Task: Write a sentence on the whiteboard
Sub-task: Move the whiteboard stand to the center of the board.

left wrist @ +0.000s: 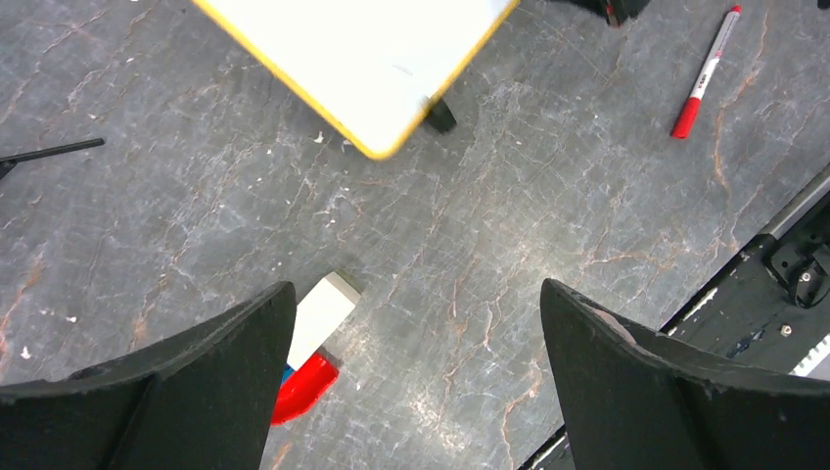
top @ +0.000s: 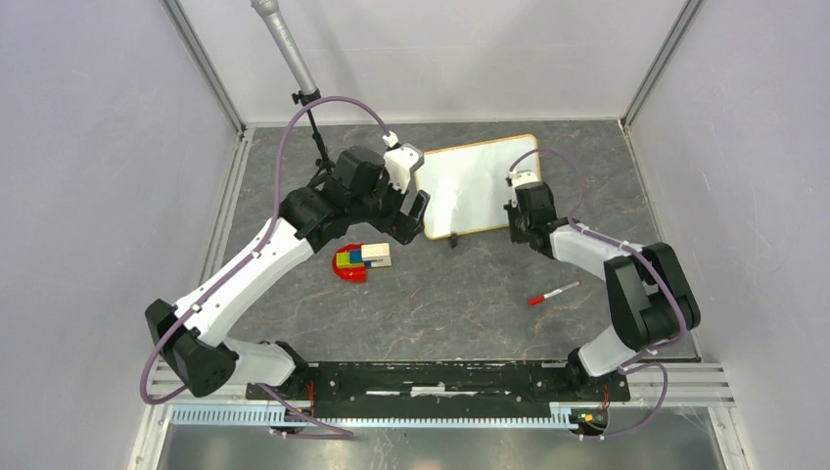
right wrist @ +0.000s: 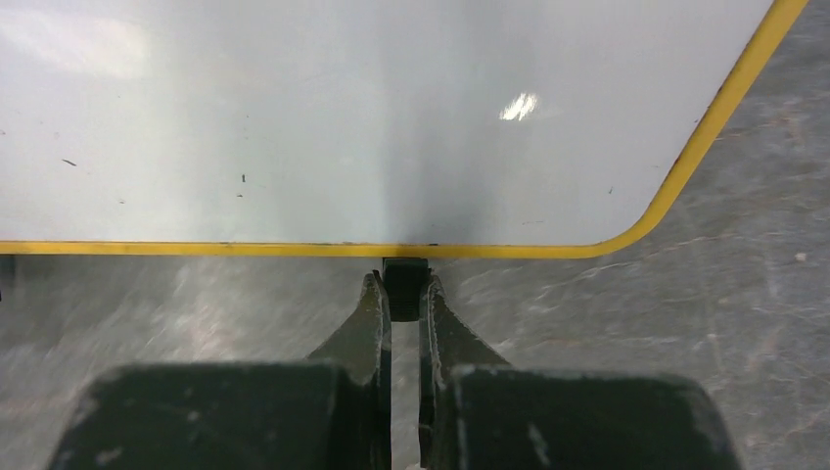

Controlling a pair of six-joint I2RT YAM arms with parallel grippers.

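Note:
The whiteboard (top: 480,186) lies at the back of the table, white with a yellow-orange frame. Its face is blank in every view; no red lettering of the sentence shows. My right gripper (top: 519,217) is at the board's near right edge and is shut on one black clip foot (right wrist: 405,279) of the board (right wrist: 391,117). My left gripper (top: 411,220) hovers open and empty by the board's near left corner (left wrist: 362,49), above bare table (left wrist: 416,294). A red marker pen (top: 553,294) lies loose on the table, also in the left wrist view (left wrist: 707,70).
A red tray of coloured blocks (top: 360,260) lies under my left arm, partly behind the left finger (left wrist: 308,343). A second black clip foot (left wrist: 440,116) sits under the board's near edge. A grey pole on a stand (top: 294,59) rises at the back left. Walls enclose three sides.

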